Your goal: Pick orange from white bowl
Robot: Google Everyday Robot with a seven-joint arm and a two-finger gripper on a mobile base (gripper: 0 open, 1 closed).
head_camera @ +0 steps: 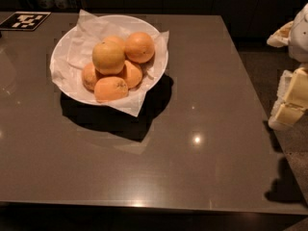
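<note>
The orange (108,57) is the largest, paler yellow-orange fruit and sits on top of the pile in the white bowl (59,57). The bowl is wide, lined with crumpled white paper, and stands at the far left of the dark table. A deeper-orange round fruit (140,47) lies to the orange's right, and smaller oblong orange fruits (111,89) lie under and in front of it. My gripper (290,105), white and pale yellow, is at the right edge of the view, beyond the table's right side and far from the bowl.
The dark glossy table (202,129) fills most of the view; its right edge runs down past my gripper and its front edge is near the bottom. A black-and-white marker tag (24,19) lies at the far left corner. Floor shows at right.
</note>
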